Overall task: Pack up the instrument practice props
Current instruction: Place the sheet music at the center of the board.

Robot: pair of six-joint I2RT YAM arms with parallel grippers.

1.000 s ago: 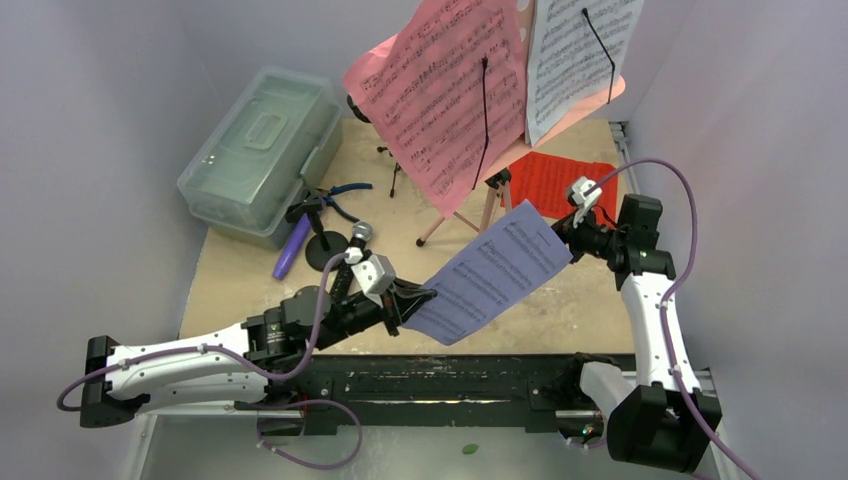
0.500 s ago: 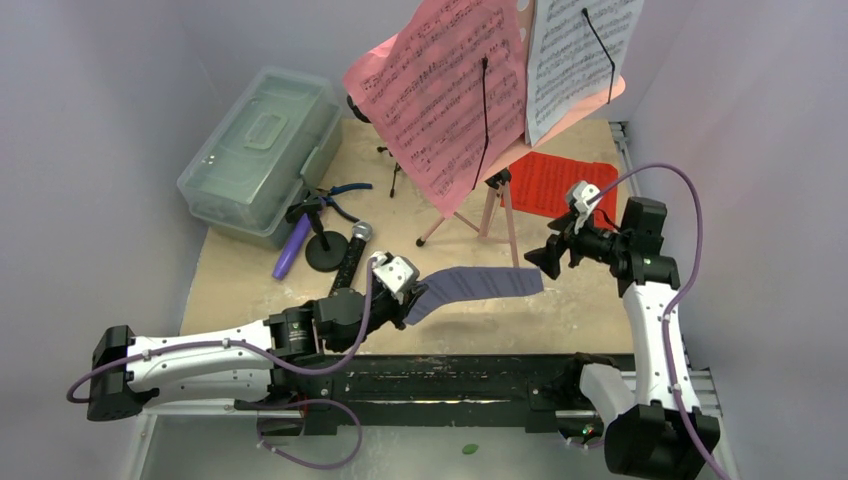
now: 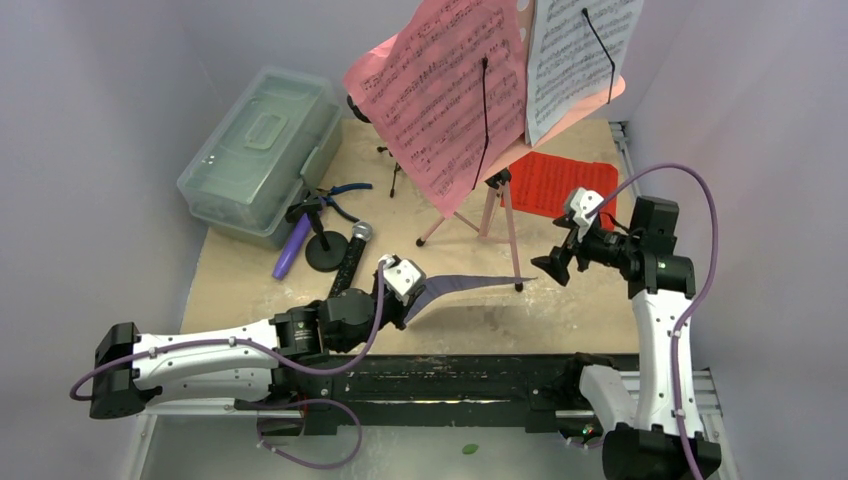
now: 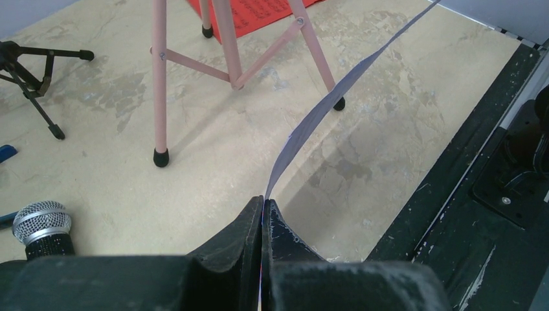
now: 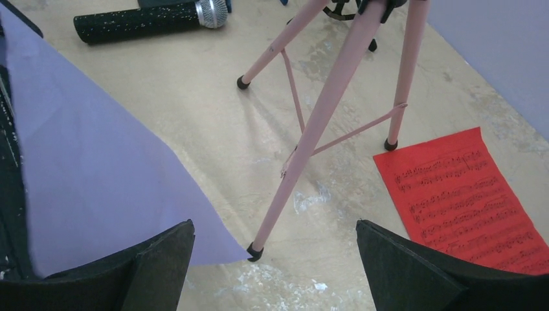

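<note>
**Lilac sheet passed to one arm as pack-up goes on**

The lilac page is seen pinched at one edge by the left gripper, whose fingers are pressed together on the paper. A second ago the sheet was spread between both arms. The right gripper, already open then, has since risen a little and is now held spread wide and empty, near the sheet's free end but apart from it.

The page is now carried low over the table, almost edge-on to the overhead camera. Its far tip sags close to one foot of the pink music rack.

The handover is judged complete, but nothing is judged packed yet. The pink page and white page are still clipped on the rack, and the red page lies flat behind its legs. The black-silver microphone and purple microphone rest on the board by a black mic stand. The clear case is shut at the far left, with the blue-handled pliers just beside it.

The surface is a scuffed beige board with pale worn patches. It is closed in by plain grey-lilac walls.
</note>
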